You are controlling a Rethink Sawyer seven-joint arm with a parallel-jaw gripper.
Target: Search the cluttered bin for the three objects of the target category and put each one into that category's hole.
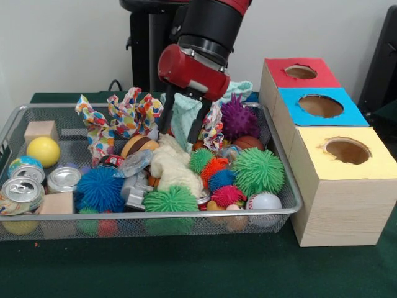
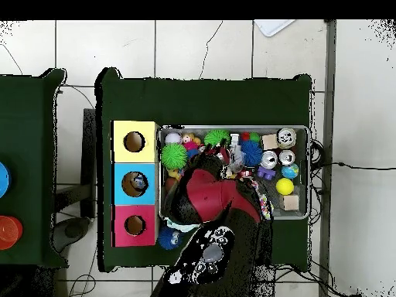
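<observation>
The wire-mesh bin [image 1: 155,215] is full of toys; it also shows in the overhead view [image 2: 309,174]. My gripper [image 1: 183,127] hangs over the bin's far middle. Its black fingers [image 1: 165,119] stand apart, with a pale mint cloth [image 1: 183,118] between or just behind them. A creased see-through bottle [image 1: 134,162] lies near the bin's middle, below and right of the gripper. Another clear plastic piece [image 1: 229,151] lies to the gripper's left; I cannot tell what it is. The red-topped hole [image 1: 301,72] is the farthest box hole; it also shows in the overhead view [image 2: 134,225]. There the arm [image 2: 216,203] partly hides the gripper.
The blue-topped hole [image 1: 321,105] and the yellow-topped hole [image 1: 347,150] sit nearer on the same box row. Silver cans [image 1: 20,189], spiky balls [image 1: 257,171], a yellow ball [image 1: 43,151], wooden blocks [image 1: 40,130] and patterned cloths [image 1: 133,112] crowd the bin.
</observation>
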